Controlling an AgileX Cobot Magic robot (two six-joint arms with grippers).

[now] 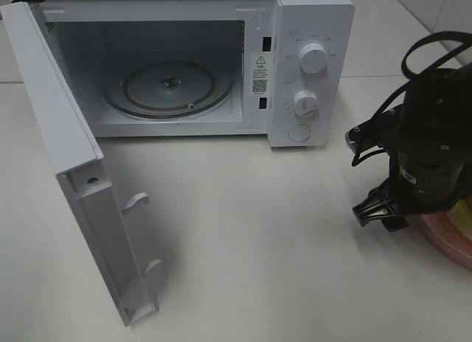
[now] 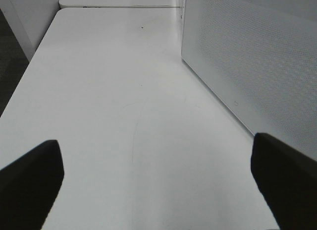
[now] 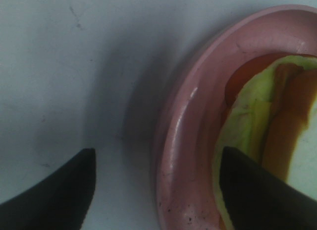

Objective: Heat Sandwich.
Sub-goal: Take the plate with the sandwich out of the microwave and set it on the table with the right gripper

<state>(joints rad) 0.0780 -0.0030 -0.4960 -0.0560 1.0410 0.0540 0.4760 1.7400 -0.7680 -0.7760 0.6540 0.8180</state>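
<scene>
The sandwich [image 3: 257, 121], pale yellow-green with orange-red layers, lies in a round pink plate [image 3: 183, 141]. My right gripper [image 3: 158, 158] stands open astride the plate's rim, one finger over the table and the other over the sandwich. From the high camera, the right gripper [image 1: 380, 209] hangs at the plate's [image 1: 451, 237] left edge at the far right of the table, and only a sliver of the sandwich [image 1: 464, 211] shows. My left gripper [image 2: 158, 150] is open over bare table beside the microwave's open door.
A white microwave [image 1: 310, 62] stands at the back with its cavity showing a glass turntable [image 1: 168, 88]. Its door [image 1: 81, 180] swings out far to the left, reaching toward the table's front. Two knobs sit on its right panel.
</scene>
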